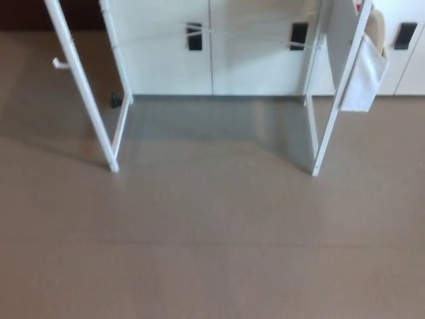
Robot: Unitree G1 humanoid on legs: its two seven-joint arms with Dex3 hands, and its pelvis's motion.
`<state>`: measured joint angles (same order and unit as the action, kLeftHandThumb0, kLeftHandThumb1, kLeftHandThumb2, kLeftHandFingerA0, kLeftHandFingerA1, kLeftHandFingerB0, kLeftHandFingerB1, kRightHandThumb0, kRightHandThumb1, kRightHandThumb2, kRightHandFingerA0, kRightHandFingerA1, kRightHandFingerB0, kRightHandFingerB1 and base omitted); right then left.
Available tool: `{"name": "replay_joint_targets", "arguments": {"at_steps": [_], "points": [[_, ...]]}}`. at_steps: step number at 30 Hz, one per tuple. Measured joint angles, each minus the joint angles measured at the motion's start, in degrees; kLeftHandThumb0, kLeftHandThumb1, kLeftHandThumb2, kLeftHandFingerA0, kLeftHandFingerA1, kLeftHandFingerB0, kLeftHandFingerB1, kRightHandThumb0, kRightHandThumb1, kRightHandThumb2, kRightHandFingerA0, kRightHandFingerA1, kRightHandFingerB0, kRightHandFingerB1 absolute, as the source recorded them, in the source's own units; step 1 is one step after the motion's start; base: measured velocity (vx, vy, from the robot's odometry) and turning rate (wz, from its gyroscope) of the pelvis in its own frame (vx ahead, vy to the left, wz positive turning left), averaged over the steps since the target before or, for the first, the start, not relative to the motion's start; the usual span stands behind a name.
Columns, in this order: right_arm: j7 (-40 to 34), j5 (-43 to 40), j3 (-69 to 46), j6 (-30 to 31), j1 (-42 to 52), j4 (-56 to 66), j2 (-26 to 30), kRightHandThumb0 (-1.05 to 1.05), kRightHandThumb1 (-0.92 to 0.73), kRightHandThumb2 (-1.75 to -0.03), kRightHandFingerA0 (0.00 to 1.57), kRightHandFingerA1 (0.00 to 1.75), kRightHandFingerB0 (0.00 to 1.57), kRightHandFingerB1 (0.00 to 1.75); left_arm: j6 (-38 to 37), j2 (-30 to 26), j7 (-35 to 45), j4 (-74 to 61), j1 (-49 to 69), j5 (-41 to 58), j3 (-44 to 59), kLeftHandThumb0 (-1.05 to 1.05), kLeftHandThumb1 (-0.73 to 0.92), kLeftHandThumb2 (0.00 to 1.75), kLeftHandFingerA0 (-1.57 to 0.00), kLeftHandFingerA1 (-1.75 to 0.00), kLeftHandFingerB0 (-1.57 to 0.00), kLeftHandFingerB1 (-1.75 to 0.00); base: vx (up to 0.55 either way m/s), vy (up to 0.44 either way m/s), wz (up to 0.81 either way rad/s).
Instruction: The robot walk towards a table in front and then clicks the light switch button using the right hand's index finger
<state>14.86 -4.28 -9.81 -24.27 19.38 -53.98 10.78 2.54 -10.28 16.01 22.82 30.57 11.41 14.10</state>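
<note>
Only the lower part of the white table shows in the head view: its front left leg (83, 90) and front right leg (337, 93) slant down to the grey-brown floor (212, 246). The tabletop is out of the picture, and no light switch button shows. Neither of my hands is in the picture.
White cabinets (166, 60) with black handles (194, 36) stand behind the table. A white pouch (364, 80) hangs at the table's right side. A small dark object (115, 101) lies on the floor by the left rear leg.
</note>
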Motion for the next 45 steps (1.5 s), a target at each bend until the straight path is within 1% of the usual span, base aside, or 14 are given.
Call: {"name": "replay_joint_targets", "arguments": {"at_steps": [4,5,6,10,15,16,18,21,23,27,29,33,39,45], "points": [[-0.14,0.21,0.55,-0.24,-1.00,1.05,-0.29,-0.50,-0.59,-0.58,0.83,0.54,0.61,0.44,-0.02,-0.71,-0.13,0.37,-1.08,-0.12,0.02,-0.32,0.67,0.59,-0.51,-0.50,-0.39,-0.41,0.42,0.160,-0.38],[-0.14,0.26,0.58,-0.25,-1.00,0.71,-0.30,-0.52,-0.59,-0.58,0.82,0.51,0.60,0.43,-0.04,-0.78,-0.14,0.47,-1.29,-0.10,0.07,-0.32,0.71,0.61,-0.52,-0.50,-0.39,-0.41,0.34,0.089,0.04],[-0.15,0.35,0.61,-0.29,-0.90,0.18,-0.33,-0.52,-0.59,-0.58,0.82,0.51,0.60,0.43,-0.04,-0.85,-0.14,0.60,-1.61,-0.09,0.10,-0.32,0.71,0.61,-0.52,-0.50,-0.39,-0.41,0.32,0.060,0.02],[-0.11,0.60,0.68,-0.63,-0.52,-1.84,-0.33,-0.52,-0.59,-0.57,0.81,0.50,0.59,0.42,-0.03,-0.95,-0.12,0.54,-1.40,-0.11,-0.03,-0.33,0.70,0.61,-0.48,-0.50,-0.36,-0.41,0.34,0.003,0.12],[-0.05,0.66,0.50,-1.00,-1.13,-3.29,-0.18,-0.52,-0.59,-0.58,0.83,0.51,0.61,0.44,0.02,-0.94,-0.13,0.89,-1.35,-0.18,-0.32,-0.33,0.70,0.61,-0.48,-0.49,-0.37,-0.40,0.49,-0.141,0.05],[-0.14,0.84,0.78,-1.07,-1.23,-2.99,-0.60,-0.52,-0.59,-0.58,0.83,0.51,0.61,0.44,0.03,-1.09,-0.13,0.78,-1.44,-0.23,-0.41,-0.33,0.70,0.61,-0.48,-0.49,-0.37,-0.40,0.52,-0.465,0.93],[-0.25,0.90,0.64,-1.57,-1.66,-2.72,0.20,-0.53,-0.59,-0.59,0.84,0.51,0.61,0.44,-0.14,-0.89,0.13,0.08,-2.10,-0.16,-0.86,-0.32,0.71,0.61,-0.49,-0.51,-0.38,-0.41,0.41,-0.307,0.73],[-0.35,1.09,0.68,-2.18,-2.25,-2.86,0.84,-0.51,-0.60,-0.58,0.82,0.51,0.59,0.44,-0.12,-0.86,0.19,-0.04,-1.55,-0.17,-0.96,-0.33,0.71,0.61,-0.48,-0.49,-0.38,-0.41,0.35,-0.088,0.22],[-0.35,1.19,0.77,-2.48,-2.76,-3.44,0.84,-0.53,-0.59,-0.58,0.83,0.51,0.59,0.44,-0.13,-0.87,0.20,0.09,-1.02,-0.27,-1.12,-0.34,0.70,0.61,-0.49,-0.48,-0.39,-0.41,0.35,-0.020,-0.08],[-0.33,1.32,0.90,-2.61,-2.51,-3.85,0.84,-0.53,-0.59,-0.58,0.83,0.52,0.61,0.44,-0.15,-0.92,0.29,0.29,-0.77,-0.59,-1.46,-0.33,0.71,0.61,-0.49,-0.50,-0.39,-0.41,0.32,0.072,-0.24],[-0.38,1.51,1.13,-2.76,-2.11,-3.85,0.84,-0.54,-0.60,-0.59,0.85,0.51,0.62,0.44,-0.19,-0.97,0.34,0.01,-0.84,-0.74,-1.57,-0.32,0.72,0.61,-0.52,-0.51,-0.41,-0.42,0.39,0.170,-0.17],[-0.51,1.78,1.80,-3.35,-2.29,-3.65,0.54,-0.52,-0.60,-0.58,0.83,0.51,0.60,0.44,-0.59,-1.42,0.41,0.00,-1.51,-1.05,-1.41,-0.32,0.72,0.61,-0.51,-0.50,-0.40,-0.42,0.37,0.207,-0.19],[-0.68,1.83,2.02,-3.48,-2.20,-4.06,0.50,-0.53,-0.60,-0.58,0.85,0.51,0.61,0.44,-0.64,-1.56,0.48,0.28,-1.74,-1.25,-1.42,-0.33,0.70,0.60,-0.51,-0.49,-0.40,-0.42,0.23,0.125,0.04],[-0.96,2.00,2.31,-3.93,-2.24,-4.74,0.60,-0.53,-0.60,-0.59,0.85,0.51,0.60,0.43,-0.61,-1.61,0.57,0.57,-1.46,-1.40,-1.47,-0.31,0.69,0.60,-0.52,-0.50,-0.41,-0.42,0.17,-0.035,0.11]]}}
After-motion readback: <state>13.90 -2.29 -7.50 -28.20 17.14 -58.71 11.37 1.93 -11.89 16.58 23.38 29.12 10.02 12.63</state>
